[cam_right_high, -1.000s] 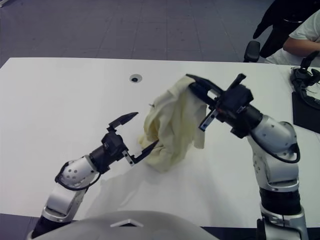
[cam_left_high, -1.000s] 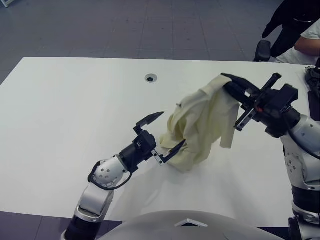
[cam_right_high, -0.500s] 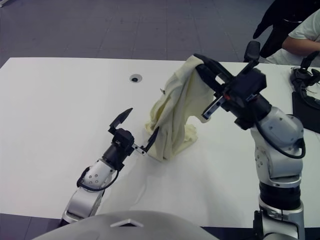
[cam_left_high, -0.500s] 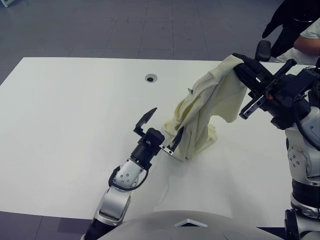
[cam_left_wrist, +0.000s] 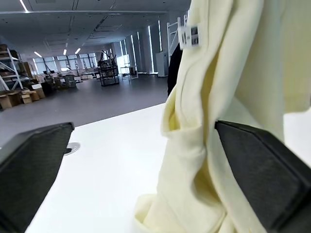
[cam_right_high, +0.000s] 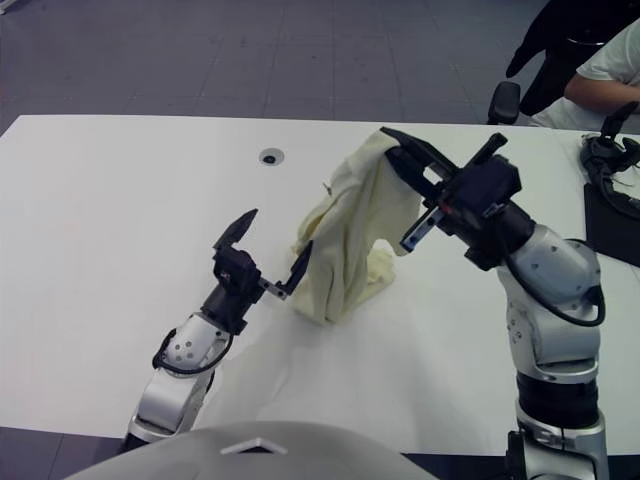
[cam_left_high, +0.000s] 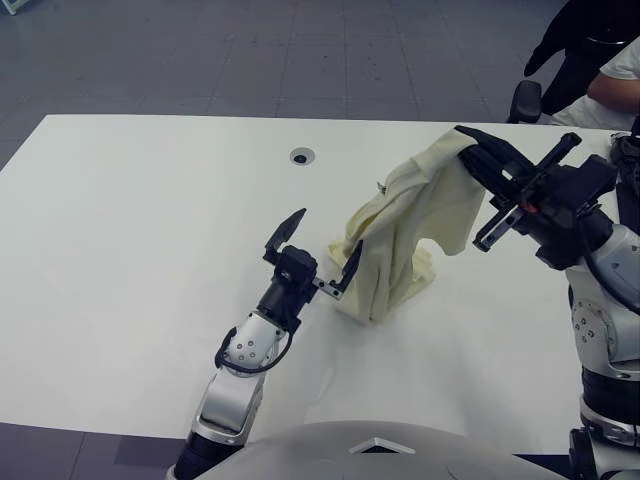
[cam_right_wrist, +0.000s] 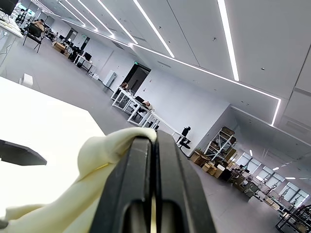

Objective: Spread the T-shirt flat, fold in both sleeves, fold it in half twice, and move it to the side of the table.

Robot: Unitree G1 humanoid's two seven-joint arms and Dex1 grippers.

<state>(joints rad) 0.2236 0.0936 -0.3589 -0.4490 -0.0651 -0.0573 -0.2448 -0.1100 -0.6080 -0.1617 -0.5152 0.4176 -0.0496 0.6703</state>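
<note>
A pale yellow T-shirt [cam_left_high: 400,235] hangs bunched from my right gripper [cam_left_high: 472,152], which is shut on its top edge above the right half of the white table [cam_left_high: 130,220]. The shirt's lower end rests crumpled on the table. In the right wrist view the cloth [cam_right_wrist: 107,150] is pinched between the closed fingers [cam_right_wrist: 131,194]. My left gripper [cam_left_high: 322,245] stands open, well above the table, at the shirt's bottom left. One finger lies against the hanging cloth, the other is spread away to the left. In the left wrist view the shirt [cam_left_wrist: 223,97] fills the space by the right finger [cam_left_wrist: 262,170].
A small round grommet hole [cam_left_high: 300,157] sits in the table toward the back. Black gear [cam_right_high: 610,190] lies at the table's right edge. The left half of the table is bare white surface.
My right gripper lifted the T-shirt up, then dropped a little. My left gripper turned, its fingers shifting slightly left beside the shirt, staying open.
</note>
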